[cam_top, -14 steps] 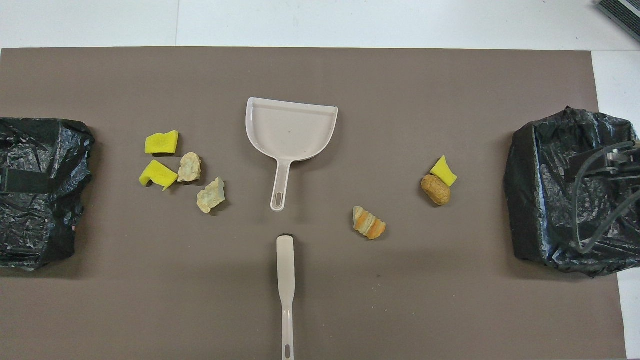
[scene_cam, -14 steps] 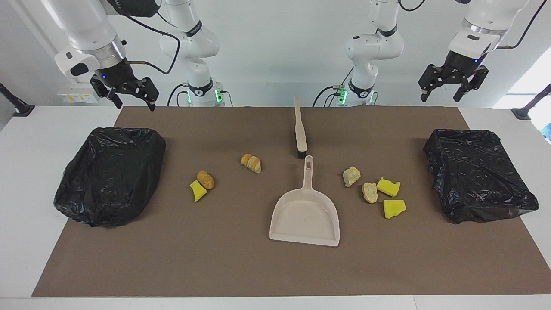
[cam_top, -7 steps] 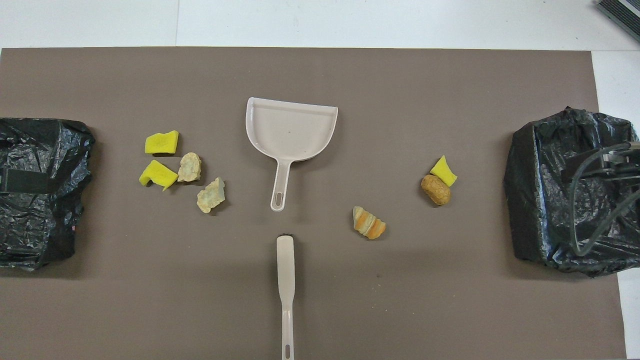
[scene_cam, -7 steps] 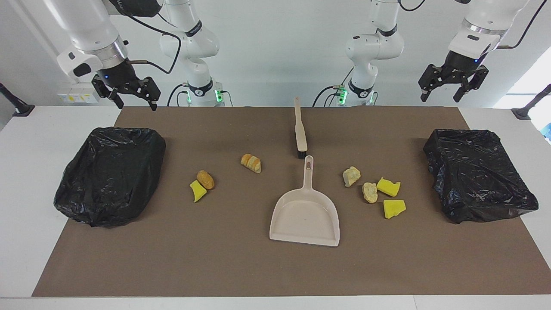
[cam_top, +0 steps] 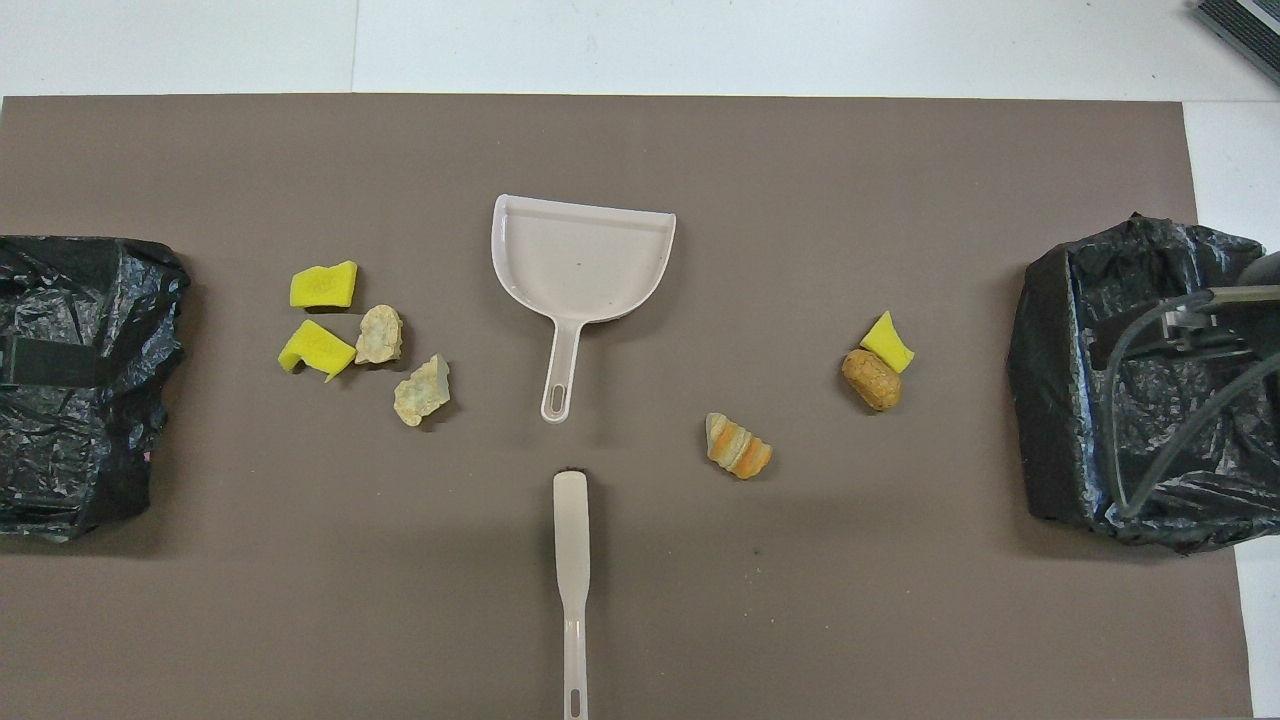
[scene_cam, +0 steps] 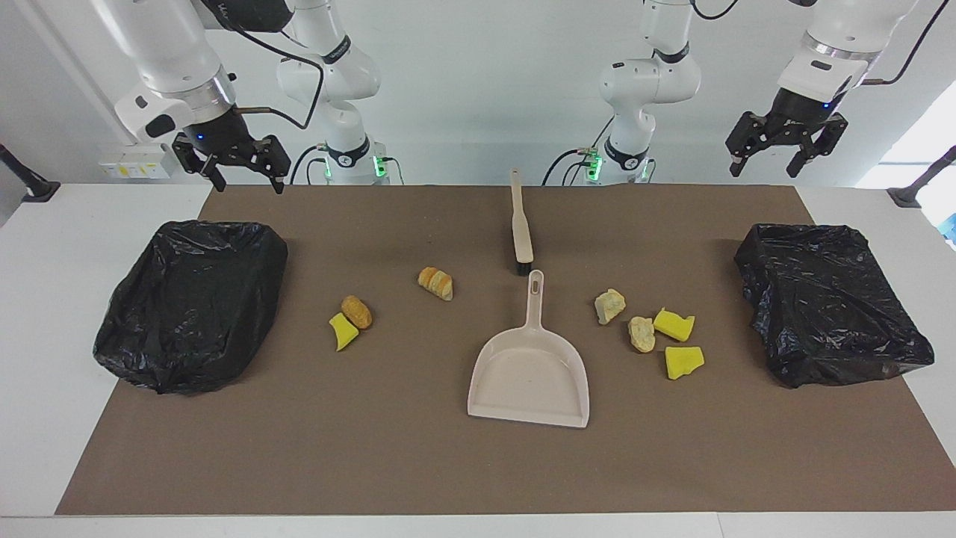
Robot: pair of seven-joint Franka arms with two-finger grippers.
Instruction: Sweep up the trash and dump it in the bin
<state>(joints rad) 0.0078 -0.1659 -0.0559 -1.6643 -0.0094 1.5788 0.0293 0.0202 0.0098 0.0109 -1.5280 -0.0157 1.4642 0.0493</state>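
- Seven pieces of trash are counted on the brown mat, none of them in a bin.
- Four lie in a cluster toward the left arm's end: two yellow sponge wedges and two pale lumps.
- Three lie toward the right arm's end: one yellow wedge touching one brown lump, and one orange-striped lump set apart, nearer the robots.
- One beige dustpan is seen at the middle, its handle pointing toward the robots.
- One beige brush lies just beyond that handle's tip, nearer the robots, bristles toward the pan.
- Two bins lined with black bags are placed, one at each end of the mat.
- The right gripper is held in the air high above its bin, jaws spread wide, nothing held.
- The left gripper is raised high above the other bin, jaws likewise wide and empty.
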